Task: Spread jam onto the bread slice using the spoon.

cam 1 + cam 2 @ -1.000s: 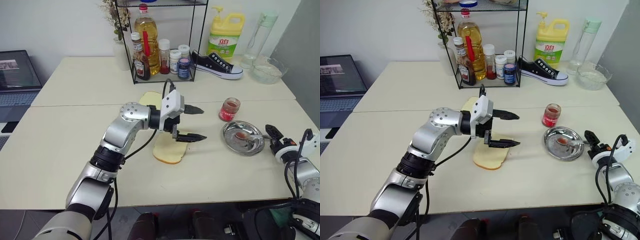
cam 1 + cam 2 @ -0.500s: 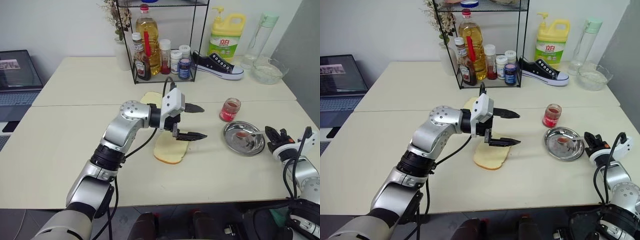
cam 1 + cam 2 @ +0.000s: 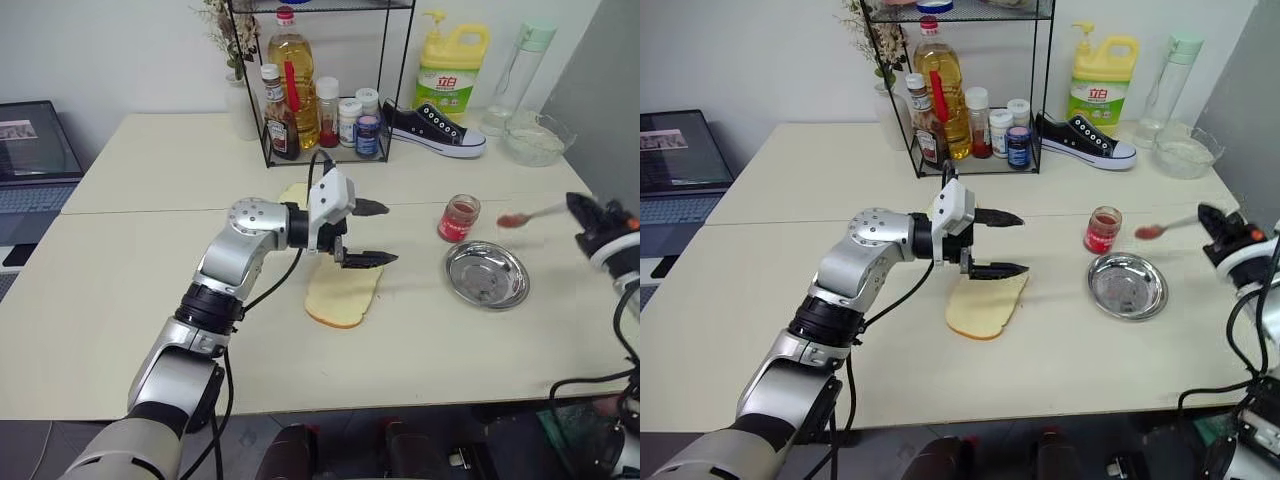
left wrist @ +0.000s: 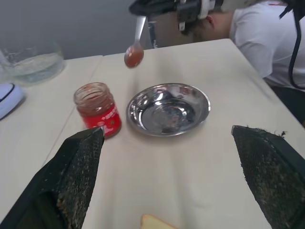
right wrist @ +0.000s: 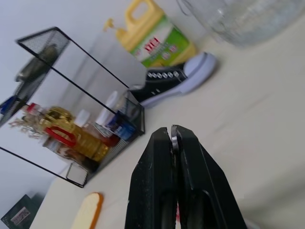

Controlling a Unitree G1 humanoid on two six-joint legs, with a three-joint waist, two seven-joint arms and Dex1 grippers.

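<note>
While the cream counter (image 3: pixel 120 300) carries everything, the wire rack (image 3: pixel 320 85) of bottles stands at its back. Left end effector (image 3: pixel 368 233) hangs over the bread slice (image 3: pixel 345 295) with its two fingers spread wide and nothing between them. That pale slice lies flat near the counter's middle, with a second slice (image 3: pixel 293 194) behind the arm. To the right sits the round steel plate (image 3: pixel 487 274), the red jam jar (image 3: pixel 458 218) just beside it. Right end effector (image 3: pixel 1212 222) is clamped shut on the spoon (image 3: pixel 528 215), held in the air above the plate, a dab of jam (image 4: pixel 133 57) in its bowl.
</note>
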